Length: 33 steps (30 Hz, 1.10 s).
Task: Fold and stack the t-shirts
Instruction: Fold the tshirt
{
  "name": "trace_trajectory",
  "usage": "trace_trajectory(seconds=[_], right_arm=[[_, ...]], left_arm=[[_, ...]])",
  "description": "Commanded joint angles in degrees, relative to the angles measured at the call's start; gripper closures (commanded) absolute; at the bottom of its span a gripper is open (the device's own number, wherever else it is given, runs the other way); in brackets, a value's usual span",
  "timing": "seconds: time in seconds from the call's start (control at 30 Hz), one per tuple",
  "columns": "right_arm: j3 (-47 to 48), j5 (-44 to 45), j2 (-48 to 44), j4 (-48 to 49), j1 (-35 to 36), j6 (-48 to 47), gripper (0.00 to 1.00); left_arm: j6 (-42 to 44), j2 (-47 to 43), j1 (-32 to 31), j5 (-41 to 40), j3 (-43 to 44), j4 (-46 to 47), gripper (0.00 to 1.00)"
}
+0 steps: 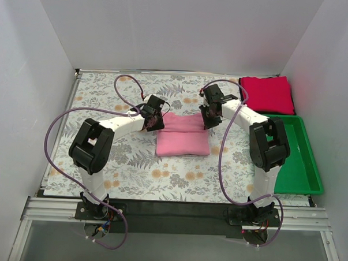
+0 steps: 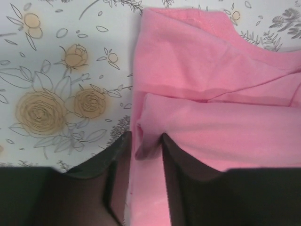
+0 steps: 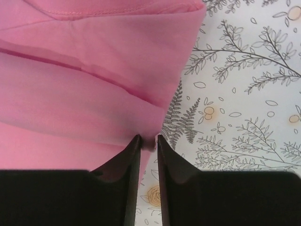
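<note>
- The left tool (image 2: 146, 143) is releasing the pink shirt (image 1: 183, 139) at its edge; the right tool (image 3: 148, 140) is releasing its corner.
- It is lying mid-bench (image 1: 131, 175); the red shirt (image 1: 267, 94) is sitting folded far right.
- The right tool's thin bite could be slipping free, skewing the fold.
- Wrist views are revealing the jaws; only the top view is showing the red shirt.

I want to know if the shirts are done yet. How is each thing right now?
Light pink cotton t-shirt: partly folded, being let go at both sides.
Crimson red cotton t-shirt: folded, lying at the far right corner.
Left tool: opening at the pink shirt's edge.
Right tool: opening at the pink shirt's edge.
Green plastic bin: upright, at the right.
</note>
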Motion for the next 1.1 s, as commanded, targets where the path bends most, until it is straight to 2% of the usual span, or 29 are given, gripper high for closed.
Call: trace_trajectory(seconds=[0.0,0.03,0.07,0.1,0.17,0.27,0.4,0.5,0.53,0.67,0.8,0.97,1.07], right_arm=[[-0.9,4.2,-4.9,0.5,-1.3,0.3,0.76],[-1.5,4.1,-5.7,0.9,-1.2,0.5,0.71],[-1.7,4.1,-6.6,1.0,-1.3,0.5,0.70],[-2.0,3.7,-8.3,1.2,-1.2,-0.2,0.68],[-3.4,1.9,-10.2,2.4,-1.2,-1.0,0.66],[-6.5,-1.4,-14.5,5.1,-1.2,-3.4,0.66],[-10.2,-10.7,-17.8,8.9,-1.1,-6.0,0.67],[-11.4,-17.1,-16.9,11.0,-1.1,-6.3,0.69],[-11.3,-20.0,-16.3,11.3,-1.2,-6.5,0.70],[-10.1,-22.2,-12.8,11.9,-1.1,-6.5,0.71],[-8.3,-22.6,-8.5,11.9,-1.2,-7.2,0.72],[-3.5,-22.0,-3.0,11.9,-2.9,-6.5,0.72],[-0.4,-21.7,0.4,12.1,-4.6,-4.4,0.72]], left_arm=[[1.9,-4.5,1.1,-4.7,-1.2,0.8,0.62],[2.3,-6.2,1.2,-4.6,-1.5,1.0,0.57],[2.8,-7.4,1.1,-4.5,-1.9,1.4,0.42],[3.3,-8.5,1.1,-4.3,-2.4,1.6,0.36],[5.0,-11.6,1.2,-3.8,-3.6,1.8,0.26],[7.3,-15.8,1.1,-1.9,-5.6,1.9,0.25],[11.9,-19.0,0.9,6.5,-8.9,4.2,0.41],[15.4,-17.8,0.8,11.0,-9.9,5.9,0.60],[16.1,-17.0,0.8,12.7,-9.7,6.0,0.69],[19.2,-13.2,0.9,19.6,-8.0,6.7,0.81],[21.6,-8.0,0.8,21.3,-3.9,7.5,0.83],[21.7,2.1,1.7,17.9,3.4,7.8,0.83],[20.7,7.5,2.4,15.8,10.3,5.7,0.77]])
